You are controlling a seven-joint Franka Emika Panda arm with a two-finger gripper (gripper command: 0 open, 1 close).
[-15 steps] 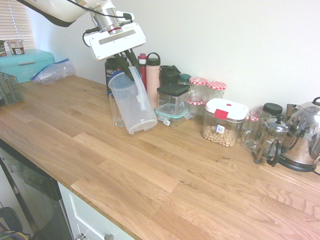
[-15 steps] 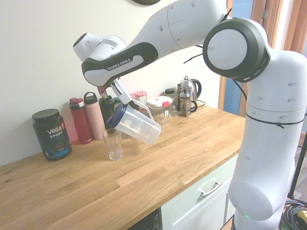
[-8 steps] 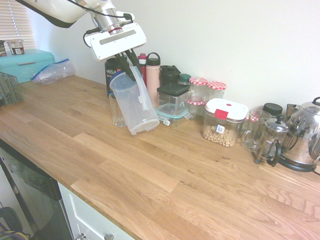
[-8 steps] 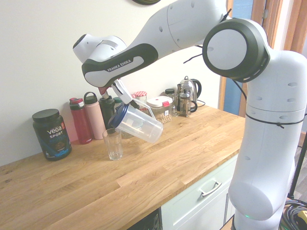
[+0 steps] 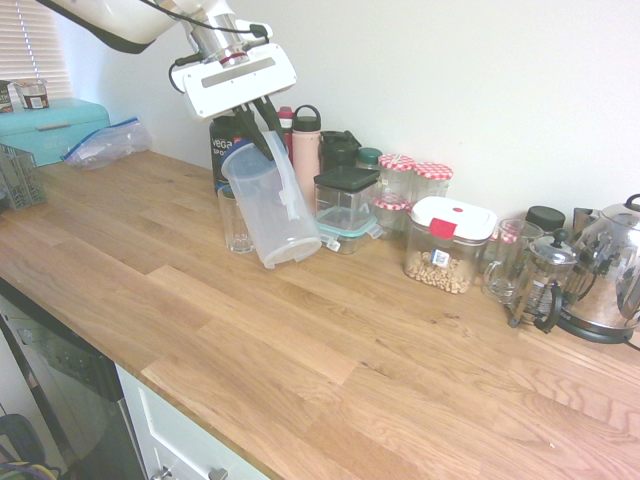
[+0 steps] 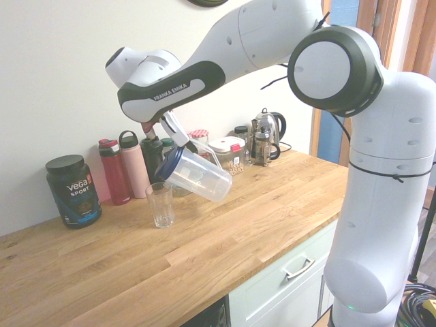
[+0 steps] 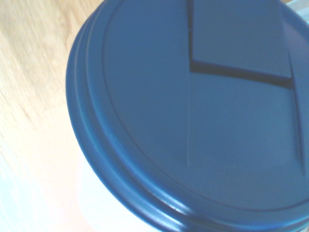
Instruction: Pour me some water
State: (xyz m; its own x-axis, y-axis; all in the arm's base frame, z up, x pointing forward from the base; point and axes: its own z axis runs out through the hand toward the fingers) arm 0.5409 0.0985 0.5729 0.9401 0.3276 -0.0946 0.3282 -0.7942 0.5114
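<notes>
A clear plastic pitcher (image 5: 272,205) with a dark blue lid (image 7: 193,111) hangs tilted above the wooden counter (image 5: 330,340), its lid end toward a clear drinking glass (image 5: 235,222). My gripper (image 5: 262,118) is shut on the pitcher's handle from above. From the other side, the pitcher (image 6: 197,177) leans with its lid rim just above and right of the glass (image 6: 159,204), under the gripper (image 6: 178,139). The glass stands upright. No stream of water shows. The lid fills the wrist view.
Along the wall stand a black Vega tub (image 6: 73,190), red and pink bottles (image 6: 135,164), lidded jars and containers (image 5: 448,243), a French press (image 5: 540,280) and a kettle (image 5: 610,275). A teal bread box (image 5: 50,125) sits far left.
The gripper and pitcher have risen slightly and drifted a little away from the glass, and the pitcher now leans a bit less. The glass has not moved.
</notes>
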